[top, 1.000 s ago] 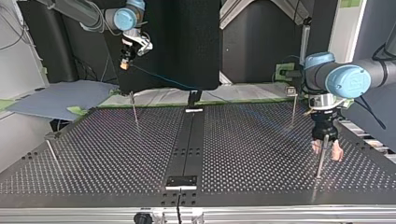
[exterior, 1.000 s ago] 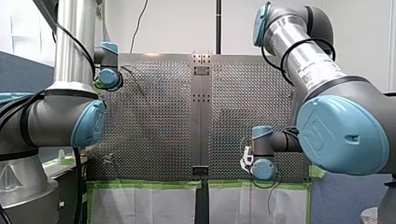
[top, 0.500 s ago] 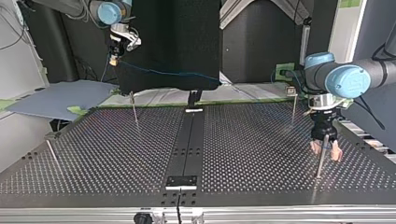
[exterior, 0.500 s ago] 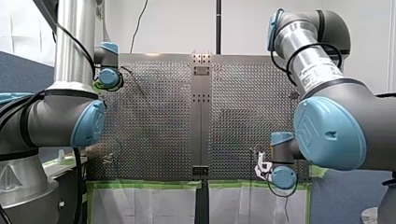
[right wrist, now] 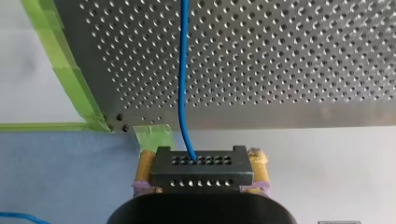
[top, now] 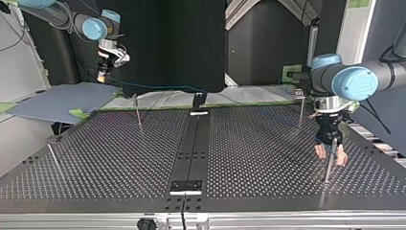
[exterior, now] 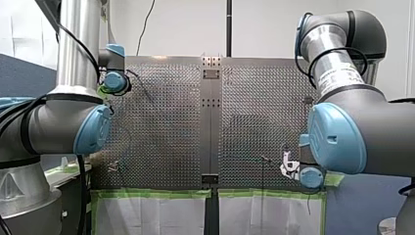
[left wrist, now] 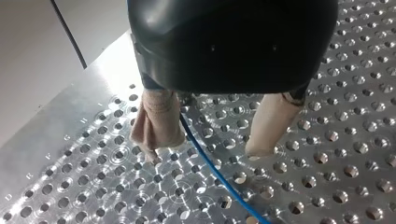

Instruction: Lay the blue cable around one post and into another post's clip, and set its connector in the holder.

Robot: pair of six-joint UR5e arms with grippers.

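1. Thin blue cable [right wrist: 183, 70]. You had it leaving the black, hole-pierced rectangular connector block [right wrist: 201, 173] and running ahead over the perforated metal table [right wrist: 280, 56]. In the top view it hung in the air above the table's far edge.
2. Right gripper [right wrist: 201, 164]. Its yellow pads were closed against the connector's two short sides, and it was held just off the table's edge.
3. Left gripper [left wrist: 208, 149]. Its beige pads were spread wide and gripped nothing. The cable passed loosely between them, nearer one pad. In the top view they straddled a thin upright metal post [top: 328, 165].
4. Handling, as judged. The cable looked light and limp, likely to sag and slip round a post. You would do best to carry it by the rigid connector's flat sides. Pinch the cable itself only gently, to guide it.
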